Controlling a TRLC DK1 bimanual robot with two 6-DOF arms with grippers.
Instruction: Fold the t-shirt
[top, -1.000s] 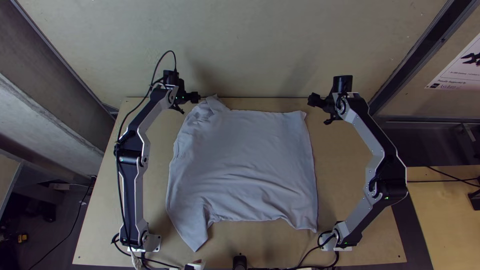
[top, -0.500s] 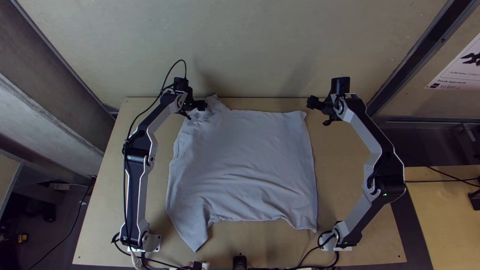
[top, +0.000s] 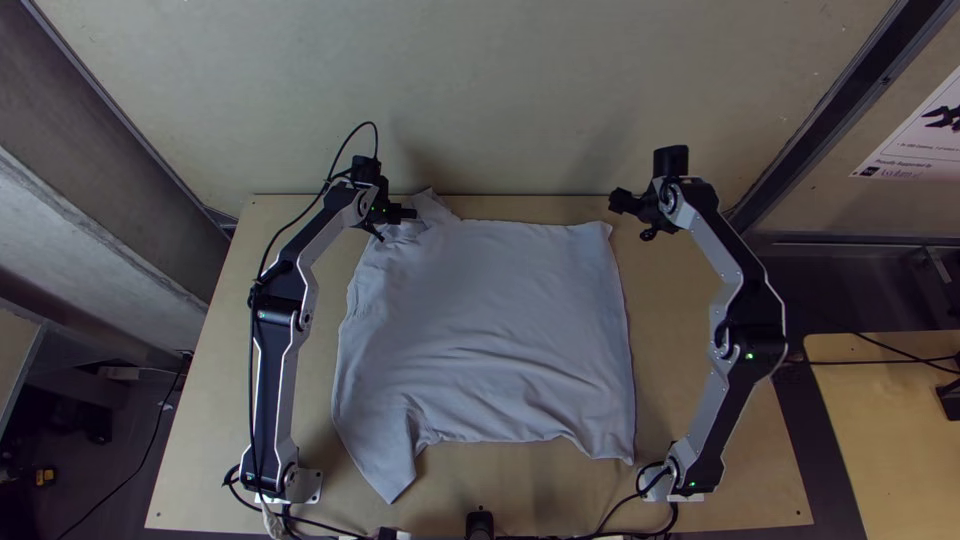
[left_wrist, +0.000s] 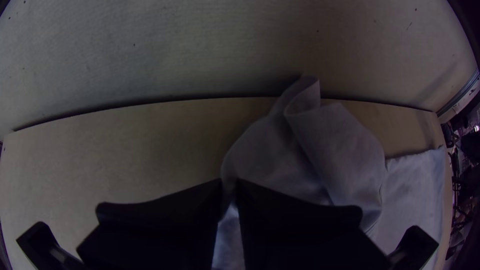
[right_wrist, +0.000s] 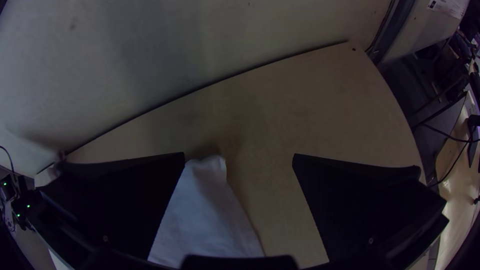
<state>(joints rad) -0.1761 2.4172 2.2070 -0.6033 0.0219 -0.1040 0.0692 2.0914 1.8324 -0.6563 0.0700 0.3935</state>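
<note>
Rumpled cloth (left_wrist: 340, 155), apparently between close-set fingers (left_wrist: 165, 220)

The t-shirt (top: 490, 320) is lying on the bench (top: 675, 300) between my left arm (top: 270, 380) and right arm (top: 755, 350), my left claw (top: 405, 214) sitting at its far left corner, my right claw (top: 618, 203) hovering near its far right. Behind, a wall (top: 500, 100) is standing.

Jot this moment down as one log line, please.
T-shirt: spread, creased, far-left corner rumpled | left gripper: at that corner | right gripper: near far-right corner, jaws open

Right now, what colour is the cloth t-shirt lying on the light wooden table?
The t-shirt is plain pale grey, clearest in the top view.
</note>
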